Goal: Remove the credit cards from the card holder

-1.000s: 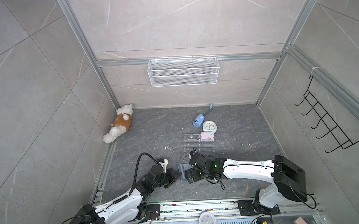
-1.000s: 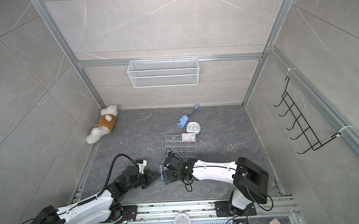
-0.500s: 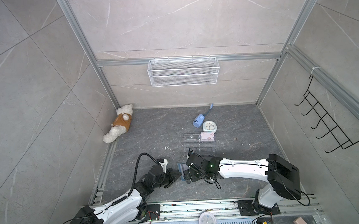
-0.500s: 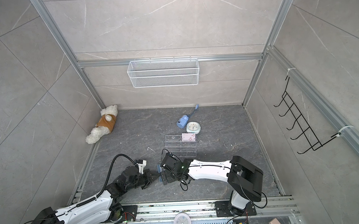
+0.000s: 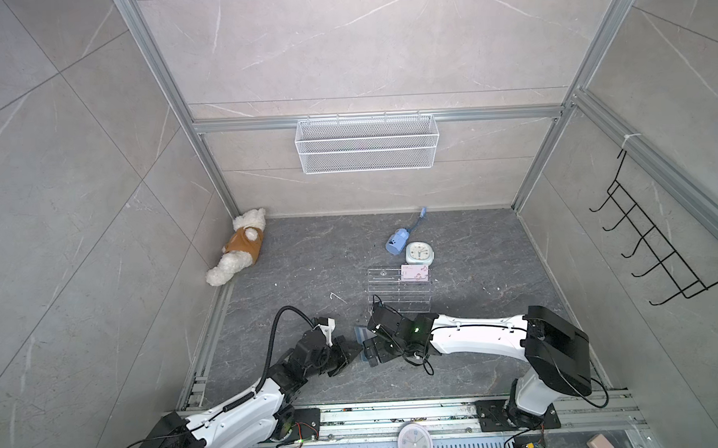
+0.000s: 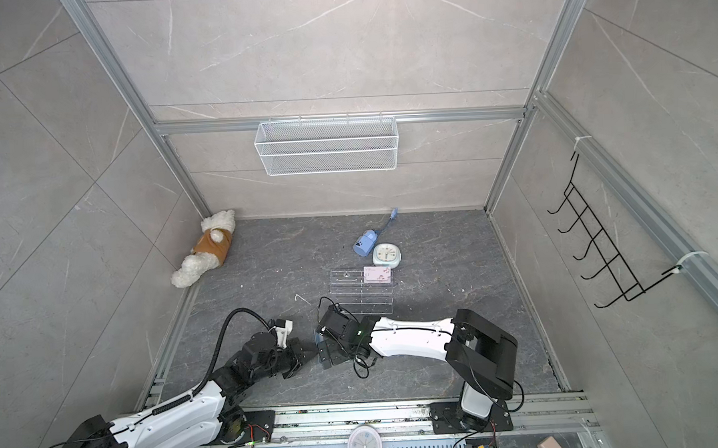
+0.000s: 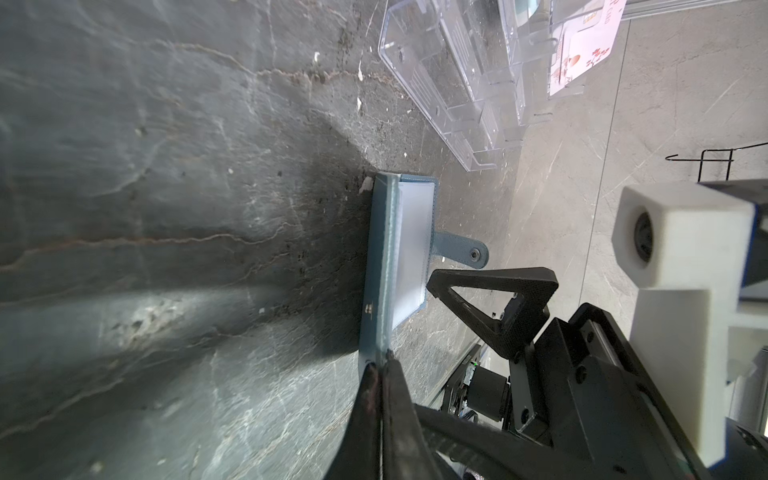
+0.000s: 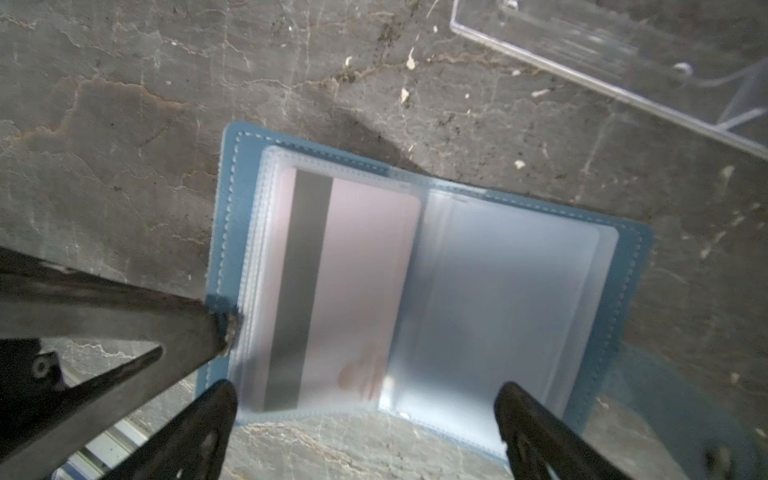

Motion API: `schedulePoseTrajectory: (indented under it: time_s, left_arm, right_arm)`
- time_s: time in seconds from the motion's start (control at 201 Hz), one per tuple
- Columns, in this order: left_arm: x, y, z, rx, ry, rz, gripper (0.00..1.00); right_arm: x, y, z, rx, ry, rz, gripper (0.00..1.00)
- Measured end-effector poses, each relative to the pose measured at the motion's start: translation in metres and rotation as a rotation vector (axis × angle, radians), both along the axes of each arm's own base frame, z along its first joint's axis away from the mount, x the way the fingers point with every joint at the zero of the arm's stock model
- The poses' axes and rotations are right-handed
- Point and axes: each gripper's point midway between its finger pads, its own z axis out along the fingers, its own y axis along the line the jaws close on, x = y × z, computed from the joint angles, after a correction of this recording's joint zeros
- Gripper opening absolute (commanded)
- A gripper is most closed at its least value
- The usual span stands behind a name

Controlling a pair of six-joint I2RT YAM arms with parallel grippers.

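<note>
Left gripper is pinched shut on the cover edge of the holder, holding it open on the floor, right gripper hangs wide open just over it, so looks like one card is out in the rack, but a striped card sits sleeved.

I saw a dusty-blue, white-stitched, wallet-like card holder lying open like a book on the dark grey stone floor, towards the front. Frosted clear plastic sleeves filled both halves. Its rounded snap tab stuck out from one cover's edge. Inside the uppermost sleeve of one half sat a thin pale pink credit card, dark stripe up, with a blurred reddish mark near one corner. A second card, pink-white with small floral marks, stood upright in the back tier of a clear acrylic rack, apart from the holder.
</note>
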Motion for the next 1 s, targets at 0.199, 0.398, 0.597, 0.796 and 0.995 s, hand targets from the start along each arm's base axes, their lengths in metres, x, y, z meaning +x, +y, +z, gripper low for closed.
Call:
schedulePoseTrajectory:
  time_s: [0.199,0.398,0.597,0.796,0.995]
  left_arm:
    - [-0.001,0.001,0.0,0.003,0.001,0.001,0.0]
    - [-0.001,0.002,-0.002,0.012,0.007,0.004,0.0]
    - [-0.001,0.002,-0.003,0.016,0.006,0.004,0.0]
    - [-0.002,0.002,-0.004,0.02,0.005,0.001,0.0]
    - [-0.002,0.002,-0.003,0.018,0.003,0.001,0.0]
  right_arm:
    - [0.001,0.001,-0.002,-0.008,0.004,-0.001,1.0]
    - [0.001,-0.001,-0.006,-0.028,0.006,-0.004,1.0]
    - [0.002,-0.005,-0.008,-0.05,-0.004,-0.014,1.0]
    - [0.004,-0.012,-0.009,-0.08,-0.021,-0.032,0.99]
    - [0.008,-0.022,-0.01,-0.123,-0.04,-0.063,0.99]
